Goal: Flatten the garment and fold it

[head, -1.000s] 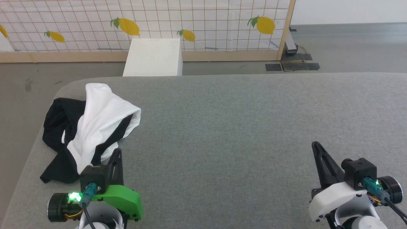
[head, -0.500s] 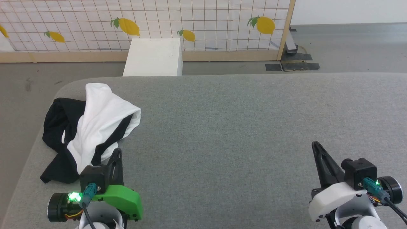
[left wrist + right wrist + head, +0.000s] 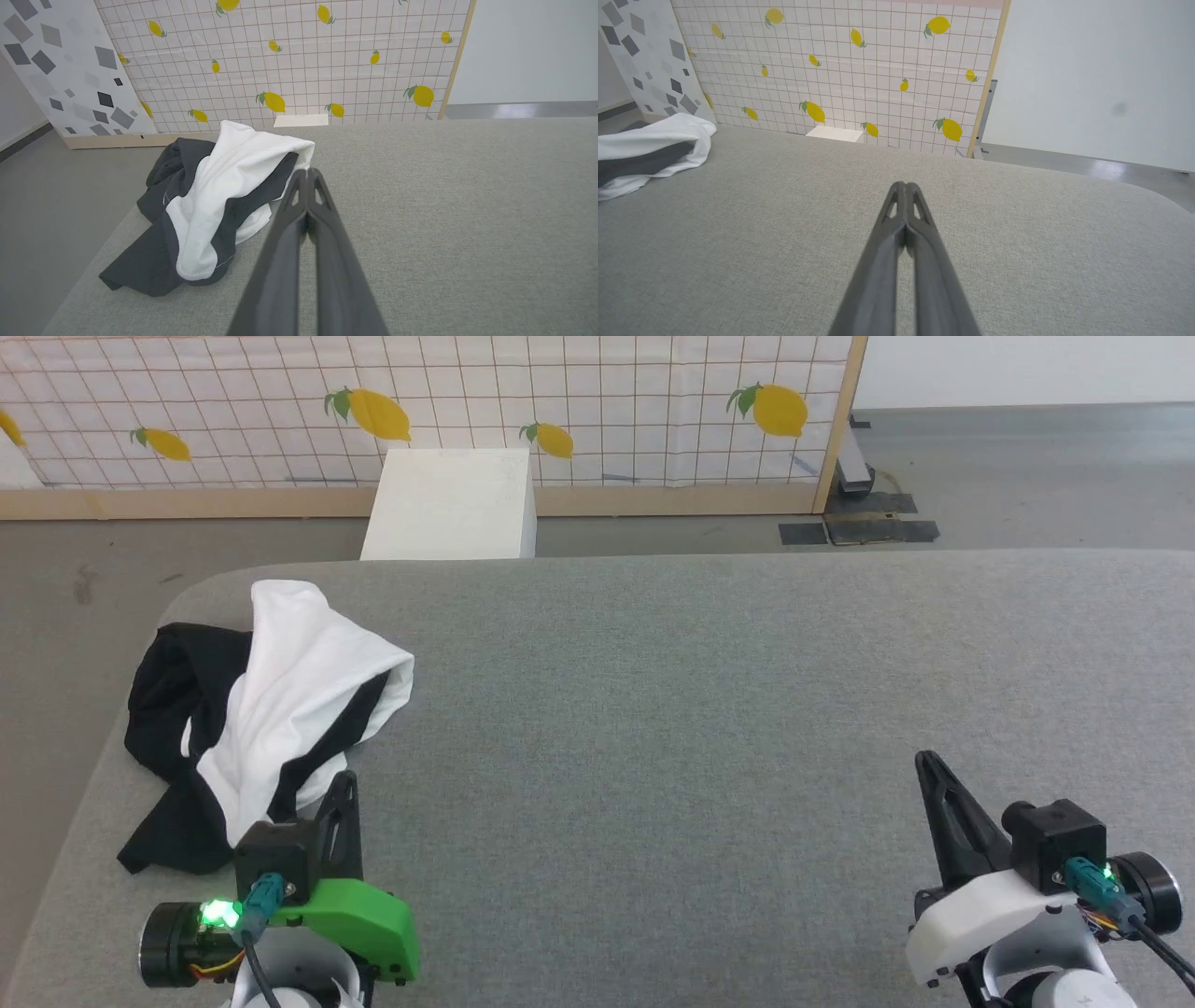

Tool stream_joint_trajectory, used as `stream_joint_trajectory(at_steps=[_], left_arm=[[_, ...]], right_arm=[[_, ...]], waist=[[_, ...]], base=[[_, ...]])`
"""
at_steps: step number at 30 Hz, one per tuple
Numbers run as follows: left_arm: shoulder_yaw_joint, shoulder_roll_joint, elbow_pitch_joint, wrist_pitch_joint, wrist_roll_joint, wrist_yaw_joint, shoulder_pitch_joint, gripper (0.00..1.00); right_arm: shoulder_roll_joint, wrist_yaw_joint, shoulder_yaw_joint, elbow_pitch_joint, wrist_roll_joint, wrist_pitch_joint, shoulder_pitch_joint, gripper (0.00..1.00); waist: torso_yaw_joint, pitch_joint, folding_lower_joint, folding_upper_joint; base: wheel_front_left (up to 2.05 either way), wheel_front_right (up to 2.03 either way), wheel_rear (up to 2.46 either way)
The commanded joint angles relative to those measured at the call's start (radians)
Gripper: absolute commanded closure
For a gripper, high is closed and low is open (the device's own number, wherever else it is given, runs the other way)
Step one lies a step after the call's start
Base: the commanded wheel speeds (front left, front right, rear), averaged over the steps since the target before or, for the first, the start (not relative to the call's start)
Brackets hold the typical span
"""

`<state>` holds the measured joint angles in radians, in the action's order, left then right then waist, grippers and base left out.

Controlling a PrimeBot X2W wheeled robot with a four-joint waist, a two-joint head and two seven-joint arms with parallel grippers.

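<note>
The wide grey padded table (image 3: 709, 709) stands before a screen with lemons (image 3: 560, 392), and a white box (image 3: 453, 504) is on the floor behind it. I judge the task as not begun: nothing is flattened and no fold is made. The garment (image 3: 280, 700) lies in a crumpled heap at the left side of the table, near its edge, with the white body bunched over the black sleeves and no print visible. My left gripper (image 3: 347, 782) has its fingers pressed together and empty, just beside the heap. My right gripper (image 3: 924, 763), also closed and empty, is well apart from it.
</note>
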<state>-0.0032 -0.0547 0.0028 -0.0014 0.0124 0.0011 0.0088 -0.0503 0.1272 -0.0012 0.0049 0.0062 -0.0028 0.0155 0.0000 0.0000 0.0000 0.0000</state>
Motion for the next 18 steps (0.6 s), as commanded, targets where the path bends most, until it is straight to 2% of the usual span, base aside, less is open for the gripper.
stream_joint_trajectory(at_steps=[1,17,18], left_arm=[[0.003,0.005,-0.003,0.001,-0.012,-0.001,-0.009,1.0],[0.003,0.005,-0.003,0.001,-0.012,-0.001,-0.009,1.0],[0.0,0.0,0.0,0.0,-0.001,0.0,0.0,0.0]], right_arm=[[0.0,0.003,0.001,-0.005,-0.006,0.003,-0.015,1.0],[0.0,0.003,0.001,-0.005,-0.006,0.003,-0.015,1.0],[0.0,0.0,0.0,0.0,0.0,0.0,0.0,0.0]], waist=[[0.0,0.0,0.0,0.0],[0.0,0.0,0.0,0.0],[0.0,0.0,0.0,0.0]], base=[[0.0,0.0,0.0],[0.0,0.0,0.0],[0.0,0.0,0.0]])
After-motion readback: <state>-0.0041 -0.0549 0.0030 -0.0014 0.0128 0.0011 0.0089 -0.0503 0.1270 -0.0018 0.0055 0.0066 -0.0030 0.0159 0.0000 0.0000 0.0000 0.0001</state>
